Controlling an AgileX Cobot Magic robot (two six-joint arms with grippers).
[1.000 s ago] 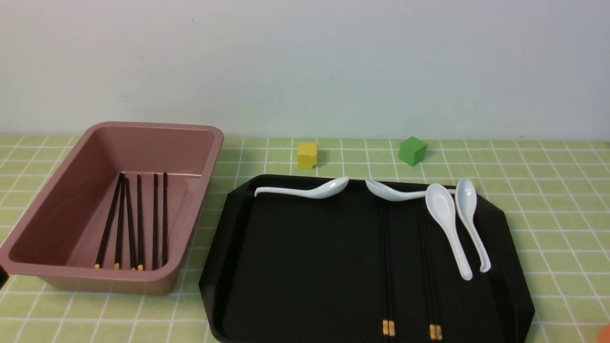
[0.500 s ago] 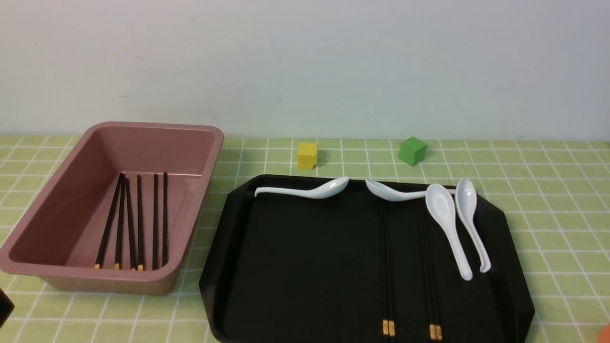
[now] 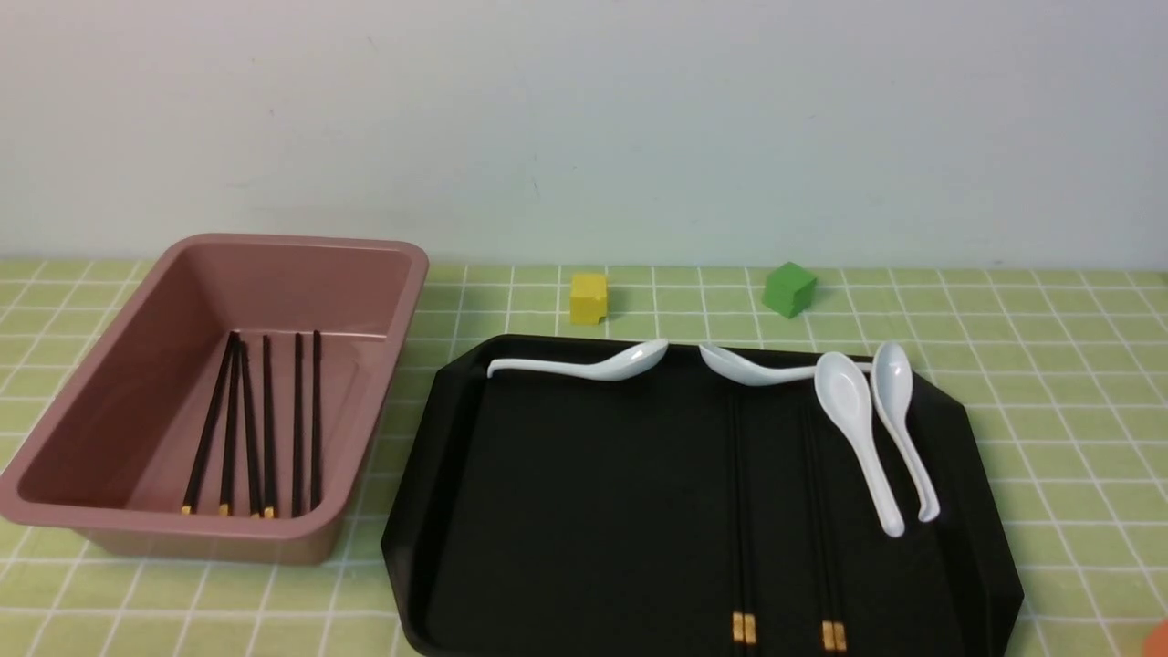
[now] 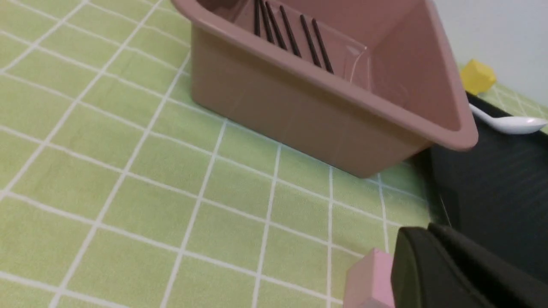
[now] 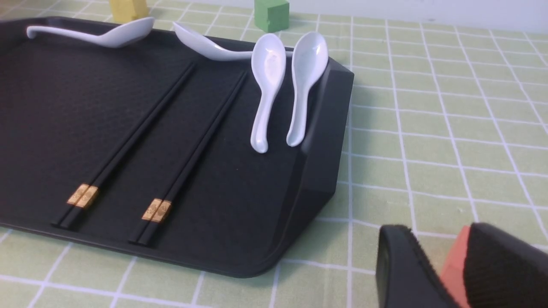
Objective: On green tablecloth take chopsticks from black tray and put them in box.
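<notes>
The black tray (image 3: 584,493) lies on the green tablecloth (image 3: 1049,383), right of the pink-brown box (image 3: 392,274). Two pairs of black chopsticks (image 3: 741,511) with gold bands lie side by side in the tray's right half, and also show in the right wrist view (image 5: 128,145). Several chopsticks (image 3: 265,420) lie inside the box. Neither gripper shows in the front view. My left gripper (image 4: 428,231) is shut and empty, low over the cloth in front of the box (image 4: 325,85). My right gripper (image 5: 436,239) is open and empty, beside the tray's near right corner (image 5: 308,188).
Several white spoons (image 3: 858,429) lie along the tray's far edge and right side. A yellow cube (image 3: 589,297) and a green cube (image 3: 789,287) stand behind the tray. A pink block (image 4: 368,278) sits by my left gripper and an orange block (image 5: 454,265) by my right.
The dark tip of my left gripper at the front view's lower left edge has sunk out of the picture. Nothing else has moved.
</notes>
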